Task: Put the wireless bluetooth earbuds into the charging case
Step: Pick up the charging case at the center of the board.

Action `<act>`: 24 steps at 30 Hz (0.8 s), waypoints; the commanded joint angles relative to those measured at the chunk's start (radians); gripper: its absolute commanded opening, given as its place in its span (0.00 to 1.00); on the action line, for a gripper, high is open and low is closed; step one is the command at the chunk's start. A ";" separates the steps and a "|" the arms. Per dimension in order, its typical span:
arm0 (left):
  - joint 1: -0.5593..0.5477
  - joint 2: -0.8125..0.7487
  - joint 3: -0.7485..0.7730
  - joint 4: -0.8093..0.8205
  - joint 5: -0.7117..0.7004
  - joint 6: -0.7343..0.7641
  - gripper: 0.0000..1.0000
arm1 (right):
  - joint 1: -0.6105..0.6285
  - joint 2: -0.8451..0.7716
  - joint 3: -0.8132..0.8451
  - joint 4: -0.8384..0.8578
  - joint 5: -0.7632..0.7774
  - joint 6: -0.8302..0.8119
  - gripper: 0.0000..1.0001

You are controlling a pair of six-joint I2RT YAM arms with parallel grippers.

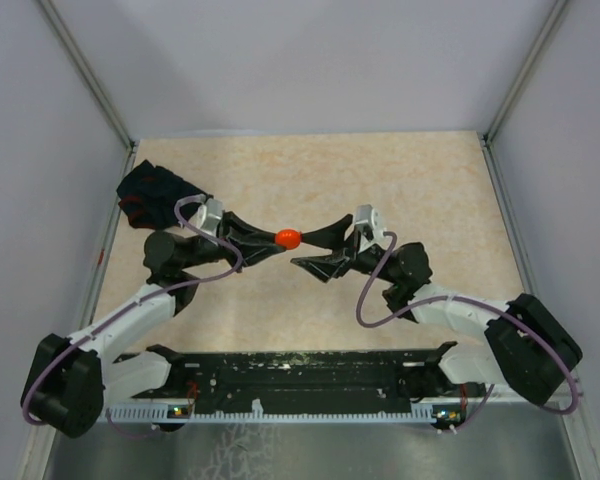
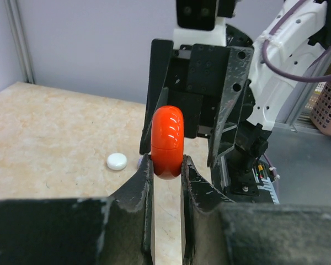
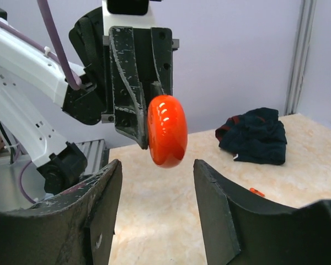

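Charging case [image 1: 287, 238], glossy red, hangs above the surface [image 1: 380, 170], pinched at one end by the left end effector [image 2: 166, 165]. We see the right end effector [image 3: 157, 163] facing it, jaws parted, with a gap on each side of the case. One tiny red earbud [image 3: 256, 192] lies on the surface near a dark cloth [image 3: 254, 135]; a white disc [image 2: 116, 161] rests apart.

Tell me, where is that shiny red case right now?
Seen from overhead, the red case is above the middle of the table, lifted clear of it. The left hand pinches it, and the open right hand is just beside it.
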 commanded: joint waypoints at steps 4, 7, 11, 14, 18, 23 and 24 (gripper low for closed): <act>-0.026 -0.011 -0.009 0.115 0.000 -0.006 0.02 | -0.008 0.101 0.000 0.316 -0.035 0.141 0.49; -0.030 -0.009 -0.010 0.104 0.004 0.003 0.03 | -0.010 0.120 0.003 0.354 -0.050 0.164 0.47; -0.032 -0.003 -0.017 0.099 0.007 0.011 0.03 | -0.011 0.113 0.006 0.353 -0.057 0.164 0.45; -0.034 0.002 -0.017 0.100 0.013 0.007 0.03 | -0.013 0.114 0.010 0.353 -0.066 0.171 0.44; -0.040 0.004 -0.016 0.112 0.018 0.003 0.03 | -0.012 0.127 0.016 0.367 -0.080 0.188 0.41; -0.048 0.002 -0.018 0.124 0.022 0.000 0.03 | -0.012 0.140 0.026 0.389 -0.090 0.212 0.36; -0.048 0.004 -0.019 0.127 0.023 -0.002 0.04 | -0.013 0.142 0.032 0.388 -0.096 0.215 0.35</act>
